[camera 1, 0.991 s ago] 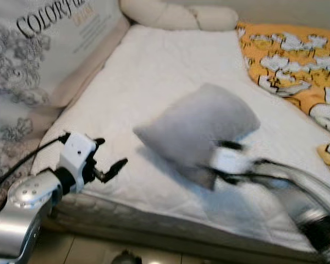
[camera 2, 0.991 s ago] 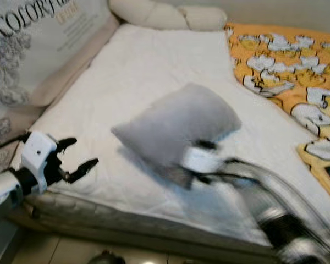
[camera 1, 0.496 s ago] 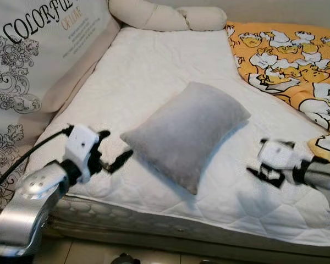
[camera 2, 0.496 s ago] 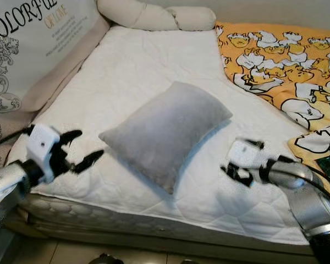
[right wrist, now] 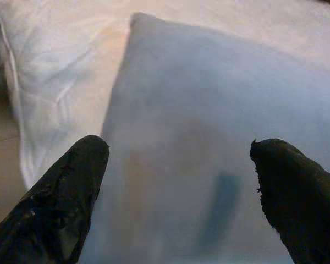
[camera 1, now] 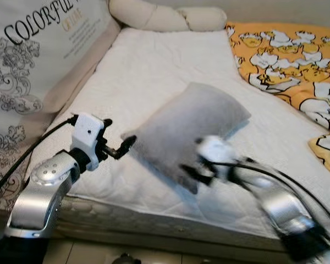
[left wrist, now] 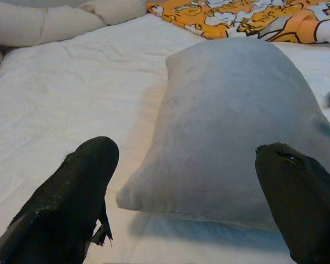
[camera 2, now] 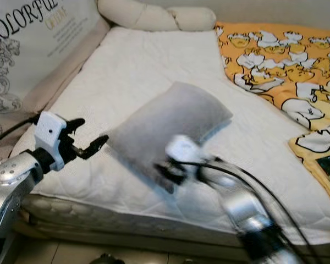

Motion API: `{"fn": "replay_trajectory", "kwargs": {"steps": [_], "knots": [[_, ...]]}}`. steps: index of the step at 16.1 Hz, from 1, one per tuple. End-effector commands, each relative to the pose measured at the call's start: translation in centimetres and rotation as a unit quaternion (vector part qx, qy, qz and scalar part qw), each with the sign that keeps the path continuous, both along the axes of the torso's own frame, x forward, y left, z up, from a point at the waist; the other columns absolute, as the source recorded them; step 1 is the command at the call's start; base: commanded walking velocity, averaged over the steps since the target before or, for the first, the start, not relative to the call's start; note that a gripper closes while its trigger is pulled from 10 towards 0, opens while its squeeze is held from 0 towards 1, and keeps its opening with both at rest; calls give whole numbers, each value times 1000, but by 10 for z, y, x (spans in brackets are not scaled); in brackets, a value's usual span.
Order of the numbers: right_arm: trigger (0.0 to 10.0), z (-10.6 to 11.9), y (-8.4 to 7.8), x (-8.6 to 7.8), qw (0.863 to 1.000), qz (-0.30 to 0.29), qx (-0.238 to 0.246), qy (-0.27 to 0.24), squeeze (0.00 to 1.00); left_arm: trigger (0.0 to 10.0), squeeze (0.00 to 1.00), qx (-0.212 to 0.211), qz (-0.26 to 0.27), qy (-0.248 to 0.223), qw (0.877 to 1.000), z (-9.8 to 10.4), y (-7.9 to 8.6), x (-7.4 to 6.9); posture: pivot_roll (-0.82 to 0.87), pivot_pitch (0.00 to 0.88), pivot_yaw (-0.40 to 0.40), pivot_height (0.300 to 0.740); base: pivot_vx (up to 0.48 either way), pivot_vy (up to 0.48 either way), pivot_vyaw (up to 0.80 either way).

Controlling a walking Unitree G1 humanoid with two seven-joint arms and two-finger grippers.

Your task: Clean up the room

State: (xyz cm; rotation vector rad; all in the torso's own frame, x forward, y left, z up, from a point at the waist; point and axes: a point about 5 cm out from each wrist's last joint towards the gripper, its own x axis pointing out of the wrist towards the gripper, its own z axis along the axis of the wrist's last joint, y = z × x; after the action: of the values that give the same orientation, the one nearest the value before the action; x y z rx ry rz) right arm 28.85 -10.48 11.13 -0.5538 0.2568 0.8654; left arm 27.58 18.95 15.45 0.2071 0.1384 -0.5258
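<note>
We've got the grey pillow (camera 1: 190, 129) on the white mattress (camera 1: 154, 66) straight ahead of both spread-fingered claws, its long axis running away from us, the right gripper (camera 1: 195, 169) nearer at its near end, the left gripper (camera 1: 121, 147) just beside its corner.

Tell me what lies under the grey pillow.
The soft grey rectangular pillow rests on the white quilted mattress cover. Whatever sits directly beneath it is hidden by the pillow itself.
</note>
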Motion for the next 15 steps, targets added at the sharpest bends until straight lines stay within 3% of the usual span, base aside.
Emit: {"fn": "replay_trajectory", "kwargs": {"steps": [1, 2, 3, 4, 5, 7, 8, 9, 11, 12, 15], "knots": [[10000, -4, 4, 1, 1000, 7, -21, -1, 1000, 10000, 0, 6, -2, -6, 1000, 3, 0, 0, -36, 34, 18, 740, 0, 0, 0], [10000, -8, 11, 5, 999, 12, -52, -9, 1000, 10000, 0, 9, -2, -5, 1000, 2, 0, -1, -31, 36, 11, 740, 0, 0, 0], [10000, -18, 20, 13, 991, 19, -131, -35, 1000, 10000, 0, 17, -5, -1, 1000, 2, 1, -5, -22, 41, 3, 740, 0, 0, 0], [10000, -22, 23, 14, 986, 25, -158, -42, 1000, 10000, 0, 20, -4, 0, 1000, 1, 2, -6, -22, 41, 3, 740, 0, 0, 0], [10000, -34, 31, 16, 972, 53, -223, -42, 1000, 10000, 0, 25, -6, 6, 1000, 0, 4, -11, -19, 43, 3, 740, 0, 0, 0], [10000, -48, 36, 17, 964, 58, -257, -26, 1000, 10000, 0, 31, -18, 18, 999, -2, 4, -15, -17, 43, 5, 740, 0, 0, 0], [10000, -53, 37, 18, 959, 59, -277, -31, 0, 10000, 0, 32, -30, 25, 999, -3, 2, -18, -17, 44, 5, 740, 0, 0, 0], [10000, -57, 39, 22, 951, 49, -299, -52, 0, 10000, 0, 33, -58, 40, 997, -5, -1, -24, -14, 44, 3, 740, 0, 0, 0], [10000, -56, 41, 26, 952, 38, -297, -62, 0, 10000, 0, 33, -67, 44, 996, -4, -2, -26, -14, 46, 2, 740, 0, 0, 0], [0, -55, 42, 28, 954, 30, -291, -64, 0, 10000, 0, 32, -70, 46, 996, -4, -2, -27, -16, 46, 2, 740, 0, 0, 0], [0, -55, 43, 32, 958, 25, -279, -59, 0, 10000, 0, 35, -73, 50, 995, -4, -2, -28, -19, 45, 7, 740, 0, 0, 0]]}}
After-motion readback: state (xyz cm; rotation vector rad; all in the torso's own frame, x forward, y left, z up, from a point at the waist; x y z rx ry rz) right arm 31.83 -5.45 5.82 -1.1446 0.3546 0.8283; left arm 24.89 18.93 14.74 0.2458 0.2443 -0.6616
